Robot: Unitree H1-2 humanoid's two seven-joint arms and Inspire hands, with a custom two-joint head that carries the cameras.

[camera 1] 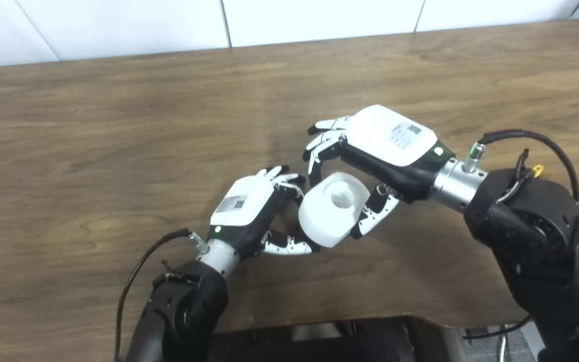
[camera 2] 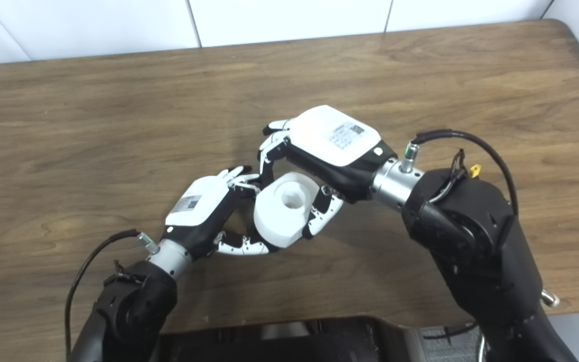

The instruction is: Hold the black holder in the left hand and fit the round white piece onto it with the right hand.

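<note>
1. We see one wooden table (camera 1: 118,125) that fills most of the frame, with a white wall (camera 1: 118,25) along the top edge.
2. We count two hands and one round white piece (camera 1: 330,210). The piece sits near the middle of the frame, a little below center.
3. The round white piece is thick like a fat ring, and it has one hole in its top face.
4. The left hand (camera 1: 249,208) comes in from the lower left. Its fingers (camera 1: 289,246) curl toward the left side of the white piece, one below it and more at its upper left edge.
5. We cannot see the black holder clearly. The left hand's fingers and the white piece cover that spot, so we cannot tell if the hand holds it.
6. The right hand (camera 1: 385,151) comes in from the right side of the frame. It pinches the white piece, with fingers (camera 1: 319,151) bent down at the piece's upper edge and the thumb (camera 1: 372,213) pressing its lower right side.
7. Both hands meet at the white piece, one on each side of it.
8. We see one dark arm behind each hand, and each arm has one black cable.
</note>
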